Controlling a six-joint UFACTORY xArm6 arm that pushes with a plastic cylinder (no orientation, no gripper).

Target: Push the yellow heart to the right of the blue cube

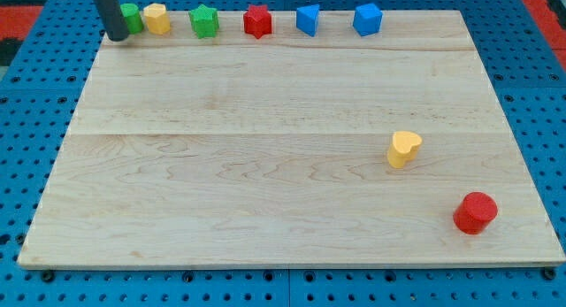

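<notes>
- Moving at the view's top left corner, my tip is low over the worktop just left of a green block, touching or nearly so; I cannot tell which. The rod carries no gripper, so nothing is clenched or released.
- The yellow heart lies alone at the view's right, below the middle, well apart from my tip and from the row.
- Along the top edge sits a row: the green block, a yellow block touching it, a green star, a red star, a blue block whose shape I cannot settle, and the blue cube.
- My judgement: that line along the edge keeps the middle free for pushing, and the heart must travel up and a little right to land beside the cube.
- A red cylinder sits near the bottom right corner, away from that path.
- Pale wood planks make the worktop, with two long seams; around it shows blue pegboard with red at the upper corners.
</notes>
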